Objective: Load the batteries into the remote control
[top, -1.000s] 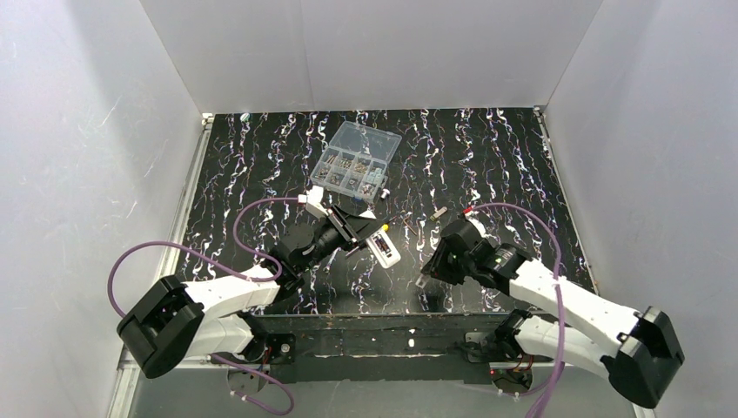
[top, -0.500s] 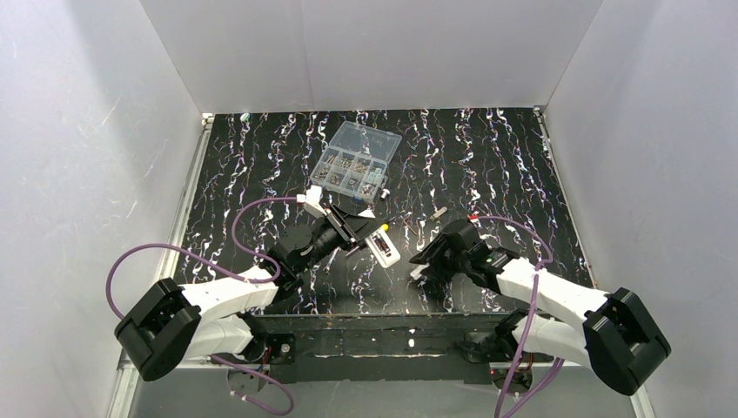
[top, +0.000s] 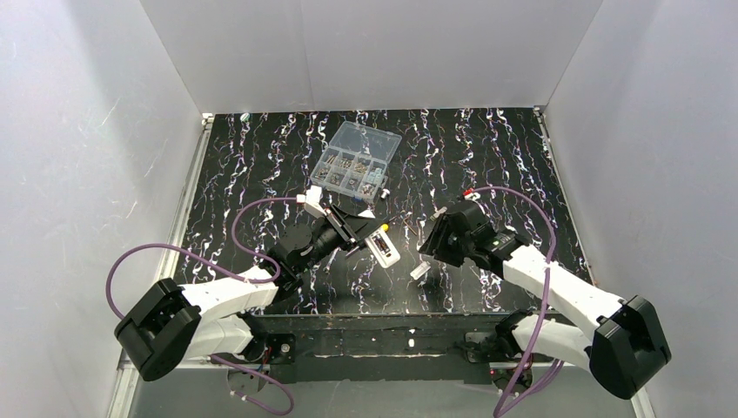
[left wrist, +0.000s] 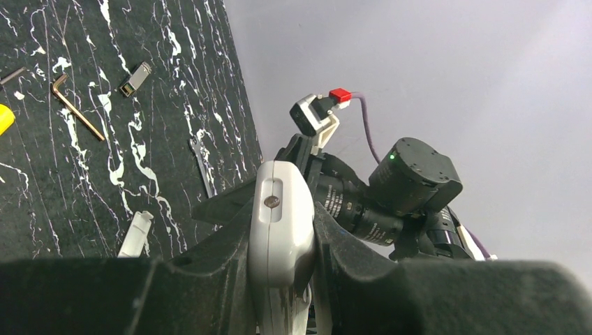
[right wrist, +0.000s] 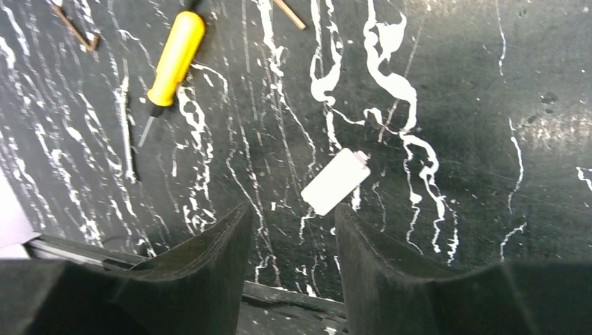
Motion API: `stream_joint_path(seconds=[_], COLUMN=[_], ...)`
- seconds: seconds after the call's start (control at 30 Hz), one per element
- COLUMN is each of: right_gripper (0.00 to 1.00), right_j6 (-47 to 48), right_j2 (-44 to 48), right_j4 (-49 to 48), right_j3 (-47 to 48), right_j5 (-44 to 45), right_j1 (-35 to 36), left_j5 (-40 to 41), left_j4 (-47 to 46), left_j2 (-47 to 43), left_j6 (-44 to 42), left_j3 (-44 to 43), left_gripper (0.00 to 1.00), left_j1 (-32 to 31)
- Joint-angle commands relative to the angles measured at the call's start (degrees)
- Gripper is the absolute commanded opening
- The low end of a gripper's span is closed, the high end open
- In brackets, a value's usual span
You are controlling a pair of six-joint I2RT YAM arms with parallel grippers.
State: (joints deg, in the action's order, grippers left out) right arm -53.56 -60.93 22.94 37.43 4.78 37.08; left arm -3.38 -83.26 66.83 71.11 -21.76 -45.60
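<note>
- Right pincer [right wrist: 292, 213] is lifting back from the near edge of the worktop [top: 505, 165] compared with a second ago. Its jaws are spreading wider and standing released, with nothing between them. A small flat white piece [right wrist: 334, 182] that it was down beside is now lying alone below it.
- Remote control [left wrist: 279, 209] is sitting clenched end-up in the left pincer [left wrist: 282, 259], raised off the worktop near the centre front and unmoved over that second. The left arm appears to be presenting it steadily so the other arm can work on it.
- White piece is resting flat near the remote control, between the two arms. It is probably the battery cover, set aside to leave the compartment open, though that is a reading and not something shown.
- Yellow-handled screwdriver [right wrist: 172, 57] and a bent hex key [left wrist: 77, 108] are lying loose just beyond, seemingly within either arm's reach.
- Clear compartment box [top: 355, 163] is standing farther back, well apart from both pincers, its cells holding small metal parts. Whether its lid is shut cannot be told.
- Dark batteries are showing in the remote's open compartment, so loading is looking done.
</note>
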Motion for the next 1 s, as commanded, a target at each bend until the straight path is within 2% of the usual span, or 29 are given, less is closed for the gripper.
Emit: stream_joint_path(seconds=[0.0,0.5,0.73,0.97], right_gripper=[0.53,0.35,0.28,0.32], right_j6=[3.42,25.02,27.04,26.95], right_j2=[-0.86,-16.29,-19.47,-20.22], right_j4=[1.54,3.82,4.24,4.17], right_j3=[-0.73,8.52,9.78,8.73], right_j5=[2.22,1.7,-0.35,-2.44], right_j1=[-0.3,-0.43,-0.43,-0.43], left_j5=[0.87,0.45,0.37,0.39], left_j4=[-4.98,-4.95,-4.97,-4.98], left_j2=[-2.65,-2.07,-1.94,-1.83], left_j6=[-0.63,-0.62,-0.71,-0.56], left_j3=[0.18,-0.33,-0.34,-0.09], left_gripper=[0.0,0.0,0.0,0.0], left_j1=[-0.25,-0.19,-0.32,-0.22])
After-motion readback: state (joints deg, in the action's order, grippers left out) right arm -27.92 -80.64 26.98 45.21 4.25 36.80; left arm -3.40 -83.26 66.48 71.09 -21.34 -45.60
